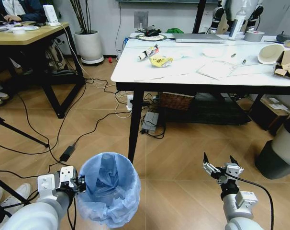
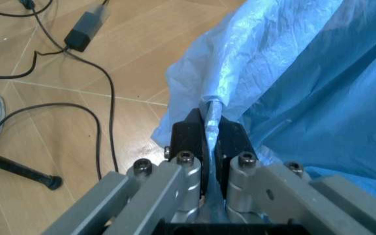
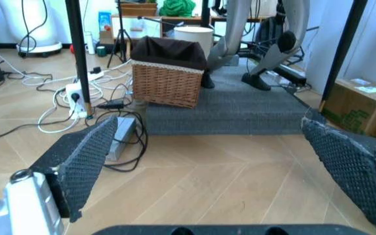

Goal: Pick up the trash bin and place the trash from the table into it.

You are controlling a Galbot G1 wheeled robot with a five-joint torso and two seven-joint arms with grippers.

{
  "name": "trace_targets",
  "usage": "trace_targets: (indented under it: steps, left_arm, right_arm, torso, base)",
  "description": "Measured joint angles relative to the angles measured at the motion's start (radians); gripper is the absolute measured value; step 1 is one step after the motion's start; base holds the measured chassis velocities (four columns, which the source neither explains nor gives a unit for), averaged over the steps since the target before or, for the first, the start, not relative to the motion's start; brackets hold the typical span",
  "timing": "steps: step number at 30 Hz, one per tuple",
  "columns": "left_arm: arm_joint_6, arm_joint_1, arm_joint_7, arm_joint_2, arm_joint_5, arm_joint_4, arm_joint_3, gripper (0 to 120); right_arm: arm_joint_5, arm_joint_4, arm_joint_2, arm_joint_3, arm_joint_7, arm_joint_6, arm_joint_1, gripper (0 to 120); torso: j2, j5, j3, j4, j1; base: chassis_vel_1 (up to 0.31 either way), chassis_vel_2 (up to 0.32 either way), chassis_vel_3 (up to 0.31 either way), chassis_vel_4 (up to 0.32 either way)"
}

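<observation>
The left gripper (image 2: 209, 142) has its jaws clenched on the bin's (image 1: 108, 188) bag-lined rim, holding it away from the table (image 1: 183, 73) where the trash (image 1: 160, 60) lies, while the right gripper (image 1: 221, 166) waits released beside the bin.

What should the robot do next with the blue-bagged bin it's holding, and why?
Probably carry the small round bin lined with crinkled light-blue plastic toward the glossy white table. The left gripper is shut on its rim, but the yellow wrapper sits far off on the tabletop. The right gripper hangs open, holding nothing.
</observation>
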Motion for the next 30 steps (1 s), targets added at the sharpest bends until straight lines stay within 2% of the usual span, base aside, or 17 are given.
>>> trace_targets:
  steps: [22,30]
  left_arm:
    - [0.000,-0.010,-0.017,-0.016,-0.019,0.000,-0.003,0]
    - [0.000,-0.036,-0.019,-0.057,-0.015,0.000,0.003,0]
  right_arm:
    - [-0.005,0.018,0.011,-0.002,0.009,0.009,-0.007,100]
    - [-0.001,0.033,-0.008,0.000,0.013,0.010,-0.006,100]
  torso:
    - [0.090,0.0001,0.068,0.0000,0.023]
    - [0.123,0.0000,0.091,0.0000,0.032]
  base:
    - [0.000,0.000,0.000,0.000]
    - [0.000,0.000,0.000,0.000]
